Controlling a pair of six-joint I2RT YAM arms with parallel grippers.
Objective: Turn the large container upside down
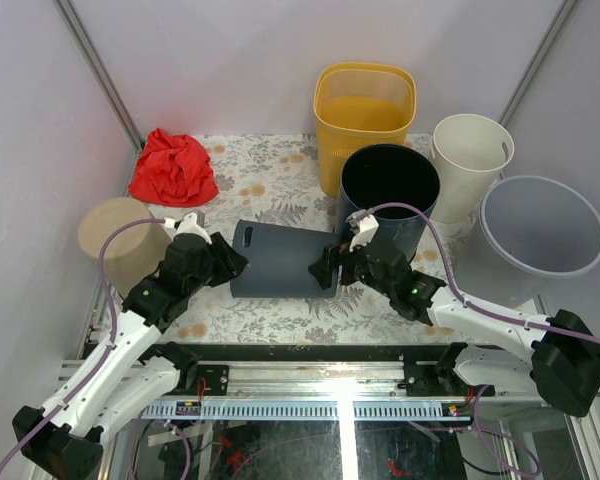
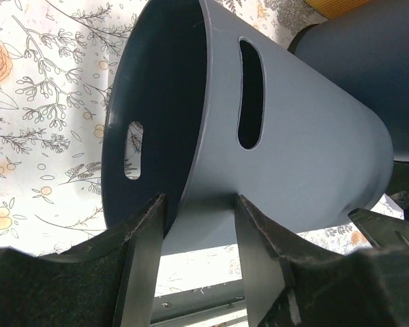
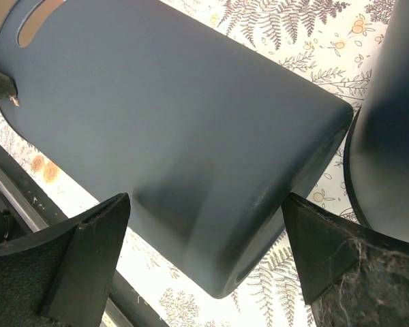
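The large container [image 1: 280, 258] is a slate-blue bin with handle slots. It lies on its side on the floral table, mouth to the left and base to the right. My left gripper [image 1: 235, 265] is at the mouth. In the left wrist view the bin [image 2: 300, 136] fills the frame and that gripper [image 2: 199, 199] straddles the lower rim, one finger inside and one outside, jaws apart. My right gripper [image 1: 325, 270] is at the base end. In the right wrist view the gripper [image 3: 204, 204] stands wide open, its fingers either side of the bin's [image 3: 177, 102] bottom corner without touching it.
Behind the bin stand a black bin [image 1: 390, 185], a yellow basket [image 1: 365, 115], a white bin [image 1: 470, 160] and a translucent grey bin [image 1: 542, 225]. An upturned tan container [image 1: 120, 240] and a red cloth [image 1: 173, 168] are at the left. The black bin [image 3: 388, 136] is close beside the right gripper.
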